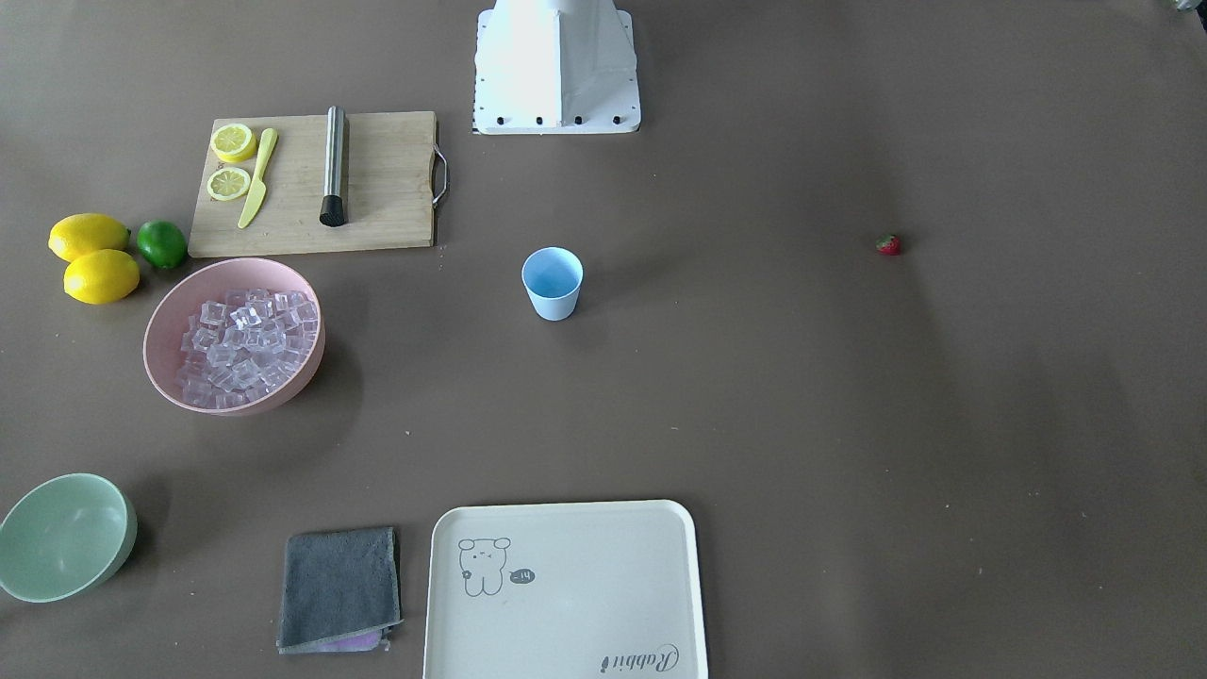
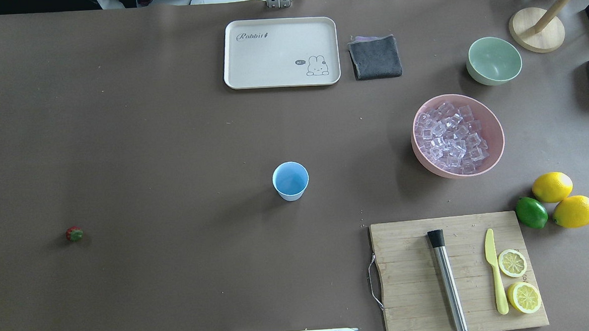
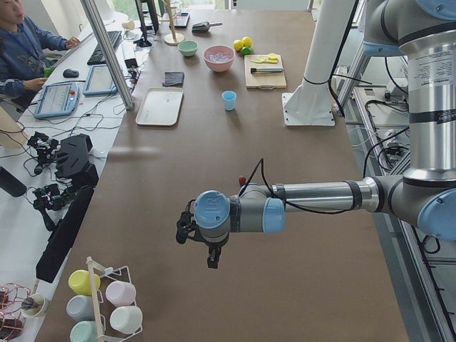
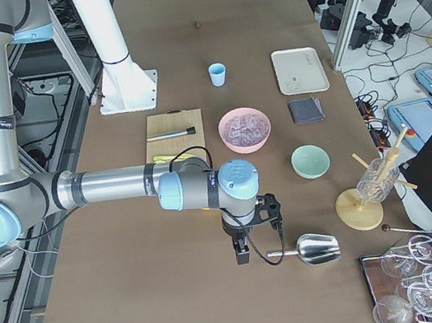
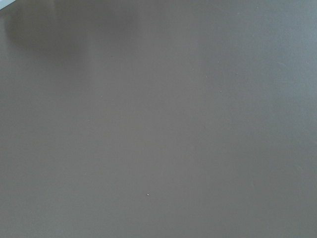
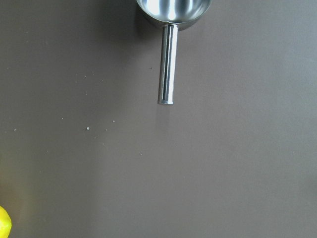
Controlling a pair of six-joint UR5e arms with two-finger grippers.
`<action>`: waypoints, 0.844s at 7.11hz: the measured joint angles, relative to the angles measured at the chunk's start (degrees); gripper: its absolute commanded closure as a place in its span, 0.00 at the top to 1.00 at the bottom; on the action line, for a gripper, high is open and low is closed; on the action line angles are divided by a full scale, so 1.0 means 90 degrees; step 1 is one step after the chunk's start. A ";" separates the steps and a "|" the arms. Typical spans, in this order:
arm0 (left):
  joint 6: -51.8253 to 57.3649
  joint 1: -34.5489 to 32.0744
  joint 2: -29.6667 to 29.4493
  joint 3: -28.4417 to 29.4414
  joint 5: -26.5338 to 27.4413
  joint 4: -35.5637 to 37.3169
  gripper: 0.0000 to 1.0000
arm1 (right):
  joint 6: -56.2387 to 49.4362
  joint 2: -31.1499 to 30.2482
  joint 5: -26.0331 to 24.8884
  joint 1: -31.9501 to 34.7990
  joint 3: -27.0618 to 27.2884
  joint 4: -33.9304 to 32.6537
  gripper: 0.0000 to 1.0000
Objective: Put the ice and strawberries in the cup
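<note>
The cup stands mid-bench, the strawberry well apart, ice in the pink bowl. Whether the left pincer or right pincer is clenched, I cannot tell.

- A wooden cutting board with a metal handle lies flat on the brown table.
- A steel muddler with a black tip lies on the board.
- A pale-yellow knife lies on the board beside the muddler, apart from it.
- Two lemon halves sit cut side up, just beside the knife.
- Two whole lemons and a lime cluster close together off the board's corner.
- A pink bowl stands between the board and a mint-green bowl.
- A folded grey cloth lies just beside a cream tray printed with a rabbit.
- A metal scoop lies on the table near a round wooden stand.
</note>
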 measured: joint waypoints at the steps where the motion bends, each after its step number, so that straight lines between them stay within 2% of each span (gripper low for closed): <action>1: -0.0002 0.0000 -0.0014 0.0003 0.0007 -0.0140 0.99 | 0.0003 0.0004 -0.0013 0.0000 0.0002 0.0004 1.00; 3: -0.0017 0.0000 -0.0044 0.0002 0.0011 -0.0469 0.99 | 0.0000 0.0016 -0.0021 0.0000 0.0007 0.0206 1.00; 6: -0.0047 0.0005 -0.0417 0.0031 -0.0083 -0.1062 0.99 | 0.0051 -0.0021 0.0139 -0.0006 -0.0037 0.1498 1.00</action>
